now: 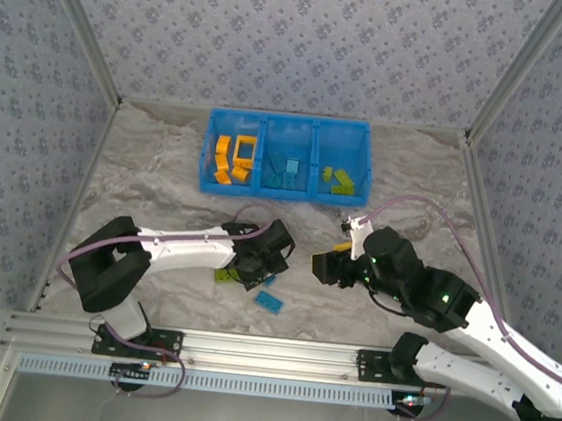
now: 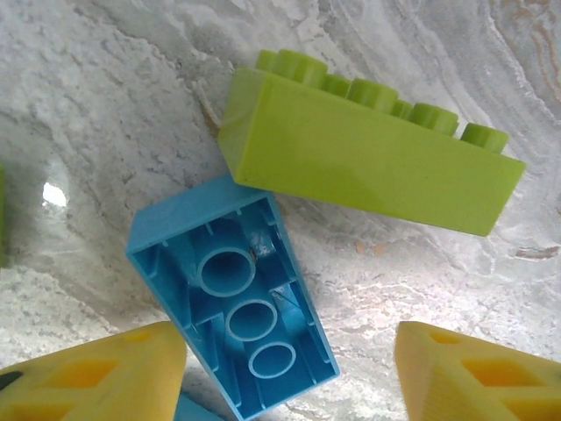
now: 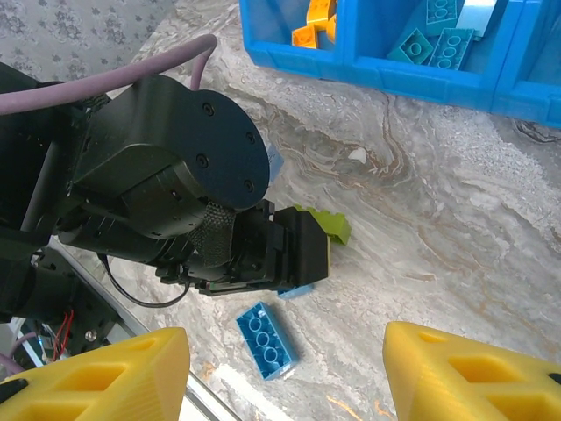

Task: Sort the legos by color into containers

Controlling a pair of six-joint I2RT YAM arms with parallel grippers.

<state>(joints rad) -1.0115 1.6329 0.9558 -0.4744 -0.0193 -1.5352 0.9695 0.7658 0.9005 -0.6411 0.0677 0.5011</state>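
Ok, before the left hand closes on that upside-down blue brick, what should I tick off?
1. Left hand open: ok, fingers stand apart.
2. Blue brick between the fingers: ok, hollow side up, nearer the one on the left of the wrist view.
3. Lime green brick free of the blue one: cannot tell, it sits right against its far end.
4. Right hand out of the way: ok, open, holding nothing, off to the side.
5. Middle compartment takes blue: ok, other blue bricks lie in it, with room to spare.
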